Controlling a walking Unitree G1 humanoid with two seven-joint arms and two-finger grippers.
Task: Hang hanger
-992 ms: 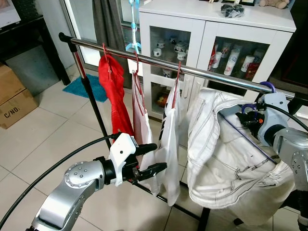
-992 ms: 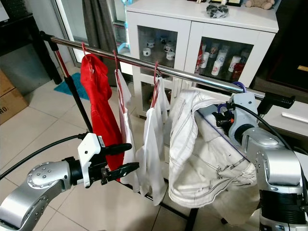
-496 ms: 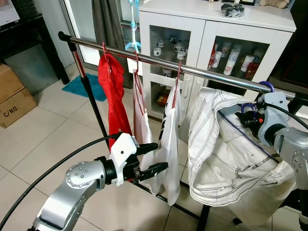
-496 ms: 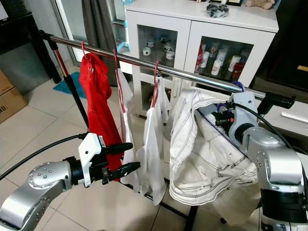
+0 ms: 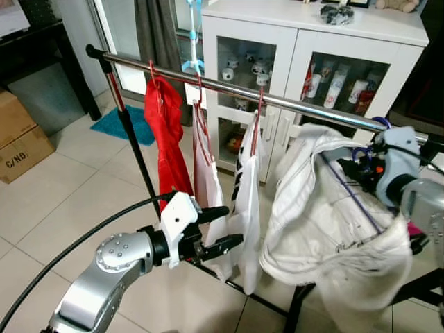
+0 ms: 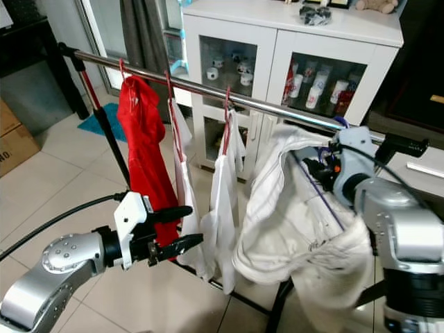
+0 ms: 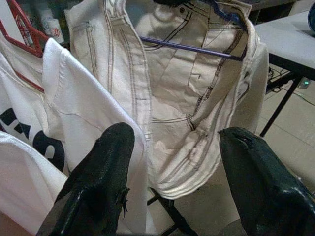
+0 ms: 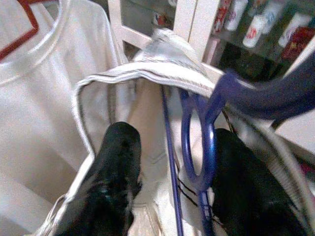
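Note:
A purple hanger (image 5: pixel 350 195) carries a white denim jacket (image 5: pixel 319 222) at the right end of the chrome rail (image 5: pixel 277 100). Its hook (image 5: pixel 380 123) sits at the rail. My right gripper (image 5: pixel 355 166) is just below the rail at the hanger's neck. In the right wrist view its fingers (image 8: pixel 118 162) stand open on either side of the purple loop (image 8: pixel 197 147), which lies against one finger. My left gripper (image 5: pixel 232 225) is open, low in front of the hanging white shirts (image 5: pixel 246 201), and holds nothing.
A red garment (image 5: pixel 166 139) and two white shirts hang on red hangers further left on the rail. A white glass-door cabinet (image 5: pixel 312 31) stands right behind the rack. The rack's black foot (image 5: pixel 295 305) crosses the tiled floor. Cardboard boxes (image 5: pixel 17 139) sit at far left.
The jacket has sagged and swung leftward, and its hem hangs lower and blurred. My right gripper has barely shifted. The left arm has stayed put.

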